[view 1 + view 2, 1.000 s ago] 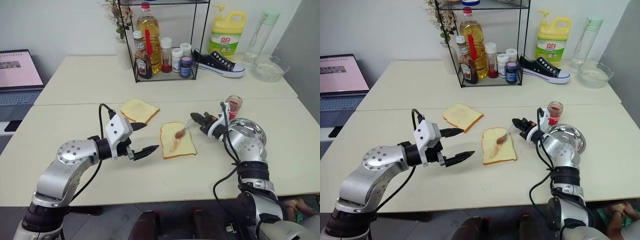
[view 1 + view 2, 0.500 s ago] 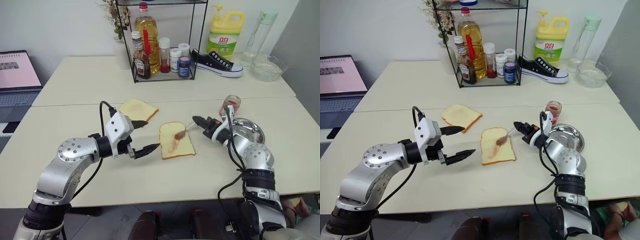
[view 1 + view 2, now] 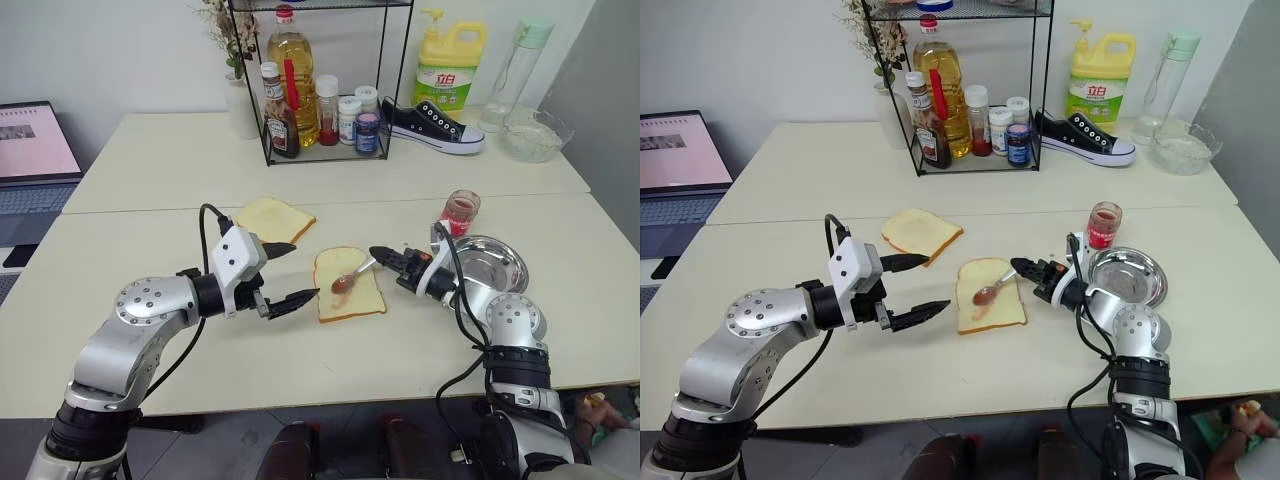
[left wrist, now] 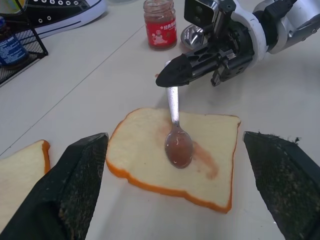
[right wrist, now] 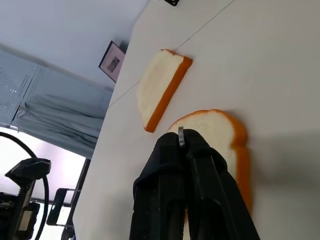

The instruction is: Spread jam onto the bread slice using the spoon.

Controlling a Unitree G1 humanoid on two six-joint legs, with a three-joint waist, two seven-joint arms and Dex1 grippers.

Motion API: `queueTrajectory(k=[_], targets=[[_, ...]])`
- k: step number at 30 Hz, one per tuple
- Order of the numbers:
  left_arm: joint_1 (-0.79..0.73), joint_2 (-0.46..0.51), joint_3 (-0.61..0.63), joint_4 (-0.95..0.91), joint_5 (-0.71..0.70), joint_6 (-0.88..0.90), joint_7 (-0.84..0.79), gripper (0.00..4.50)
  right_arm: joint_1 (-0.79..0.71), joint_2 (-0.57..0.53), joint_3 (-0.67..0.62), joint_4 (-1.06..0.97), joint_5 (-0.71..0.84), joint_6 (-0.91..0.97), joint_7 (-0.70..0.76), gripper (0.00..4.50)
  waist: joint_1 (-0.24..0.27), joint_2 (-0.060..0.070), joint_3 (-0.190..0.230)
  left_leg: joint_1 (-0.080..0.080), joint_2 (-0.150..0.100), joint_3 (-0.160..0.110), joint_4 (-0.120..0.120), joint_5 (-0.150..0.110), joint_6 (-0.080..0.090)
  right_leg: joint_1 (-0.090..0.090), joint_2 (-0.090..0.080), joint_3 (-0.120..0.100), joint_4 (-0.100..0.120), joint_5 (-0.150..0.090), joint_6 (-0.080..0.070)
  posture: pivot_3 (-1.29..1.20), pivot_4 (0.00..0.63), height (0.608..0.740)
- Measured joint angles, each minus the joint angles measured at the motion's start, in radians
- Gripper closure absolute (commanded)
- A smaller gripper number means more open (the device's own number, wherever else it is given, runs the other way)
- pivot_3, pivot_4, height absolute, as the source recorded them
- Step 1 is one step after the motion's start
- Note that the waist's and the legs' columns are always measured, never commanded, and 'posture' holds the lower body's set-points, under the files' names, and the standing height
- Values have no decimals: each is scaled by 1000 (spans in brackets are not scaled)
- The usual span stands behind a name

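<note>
right gripper (image 3: 386, 260) clamped on spoon (image 4: 176, 131) | bowl on bread slice (image 4: 175, 155) mid-table by red smear | left gripper (image 3: 283, 275) apart, idle beside | tip: keep bowl flat, drag lightly | jam (image 3: 460, 211) far right

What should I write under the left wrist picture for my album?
Right pincer holds a spoon of jam on the bread slice.

jam, bread and spoon on a pale table

a pale bread slice (image 4: 200, 160) with tan crust lies flat, streaked with a red smear. a silver spoon (image 4: 176, 136) rests bowl-down on it, the bowl coated in jam and the handle angled upward. the jam (image 3: 461, 212) stands upright in a small glass jar, well apart.
</note>
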Motion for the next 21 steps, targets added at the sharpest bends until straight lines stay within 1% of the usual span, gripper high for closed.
queueTrajectory(k=[6,14,18,21], targets=[[0,0,0,0,0,0,-1,0,-32,27,-34,53,2,-24,-32,4443,0,0,0,0,0,0,0,0,0,0,0,0,0,0,0,0,150,740],[-8,0,0,2,0,0,-3,0,-109,61,-106,147,2,-113,-101,4443,1,0,0,0,-1,0,0,0,0,0,0,0,0,0,0,0,150,740],[-13,0,-1,3,0,0,-5,0,-104,55,-99,159,-1,-120,-108,4443,1,0,0,0,-1,0,0,0,0,0,0,0,0,0,0,0,150,740],[-18,1,-5,5,0,-1,-11,0,-49,17,-61,85,8,-75,-76,4443,4,0,0,0,-1,0,0,0,0,0,-1,0,0,0,0,0,150,740]])
